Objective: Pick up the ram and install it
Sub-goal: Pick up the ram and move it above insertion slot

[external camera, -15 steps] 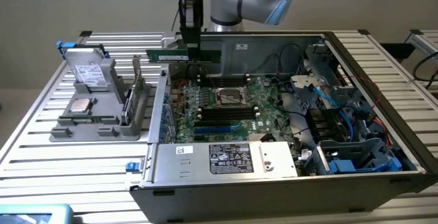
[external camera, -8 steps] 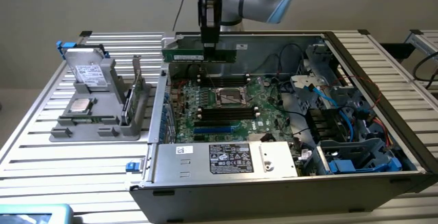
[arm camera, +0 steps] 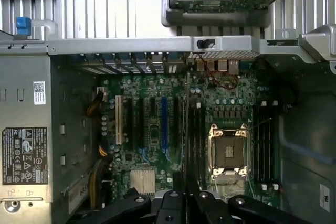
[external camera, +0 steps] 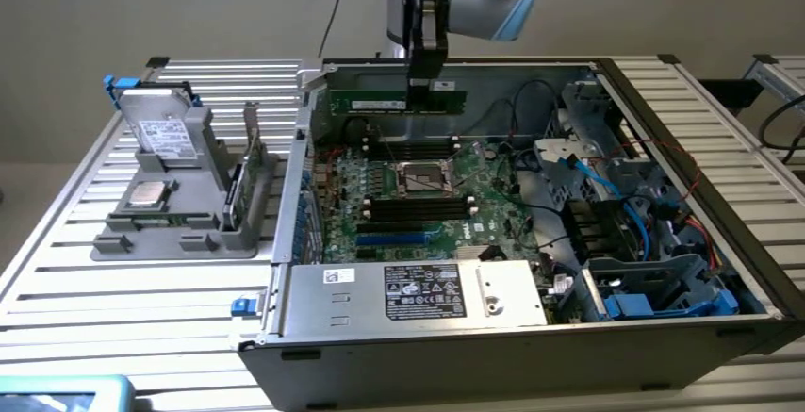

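Observation:
The ram [external camera: 377,104] is a long, narrow green stick hanging level in the air over the back of the open computer case [external camera: 755,271]. My gripper [external camera: 428,84] comes down from above and is shut on its top edge, toward the end on the exterior view's right. In the wrist view the ram [arm camera: 187,129] shows edge-on as a thin line running out from my gripper [arm camera: 186,199], over the black memory slots [arm camera: 198,140] beside the processor socket [arm camera: 229,150]. On the motherboard [external camera: 484,206], black slots lie on both sides of the socket [external camera: 423,178].
A grey fixture [external camera: 176,238] on the slatted table at the exterior view's left holds a drive [external camera: 164,134], a silver processor [external camera: 147,194] and an upright green card [external camera: 255,162]. The power supply [external camera: 416,291] fills the case front. Cables and blue drive bays [external camera: 629,242] crowd the right.

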You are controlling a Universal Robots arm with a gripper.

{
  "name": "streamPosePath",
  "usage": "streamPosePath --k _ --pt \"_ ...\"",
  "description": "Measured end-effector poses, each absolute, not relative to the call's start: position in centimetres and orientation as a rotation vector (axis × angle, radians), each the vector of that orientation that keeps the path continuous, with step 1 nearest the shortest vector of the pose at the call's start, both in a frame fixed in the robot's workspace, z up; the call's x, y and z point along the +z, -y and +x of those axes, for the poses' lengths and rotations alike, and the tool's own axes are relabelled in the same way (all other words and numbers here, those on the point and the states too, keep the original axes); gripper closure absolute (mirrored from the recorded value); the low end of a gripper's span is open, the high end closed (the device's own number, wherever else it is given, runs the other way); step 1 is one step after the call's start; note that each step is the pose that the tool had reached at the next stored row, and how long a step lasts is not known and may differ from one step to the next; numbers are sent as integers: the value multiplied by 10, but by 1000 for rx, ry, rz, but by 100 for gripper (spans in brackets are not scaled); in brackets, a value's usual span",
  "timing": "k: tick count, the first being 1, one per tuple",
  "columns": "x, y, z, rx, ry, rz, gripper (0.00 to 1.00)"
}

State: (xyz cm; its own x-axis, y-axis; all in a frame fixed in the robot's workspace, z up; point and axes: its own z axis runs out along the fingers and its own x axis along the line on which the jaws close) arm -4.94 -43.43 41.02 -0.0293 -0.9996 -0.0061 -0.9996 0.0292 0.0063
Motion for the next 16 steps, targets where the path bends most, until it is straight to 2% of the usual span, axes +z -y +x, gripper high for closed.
streamPosePath --k 16 --pt "405 413 -30 15 -2228 -2214 87"
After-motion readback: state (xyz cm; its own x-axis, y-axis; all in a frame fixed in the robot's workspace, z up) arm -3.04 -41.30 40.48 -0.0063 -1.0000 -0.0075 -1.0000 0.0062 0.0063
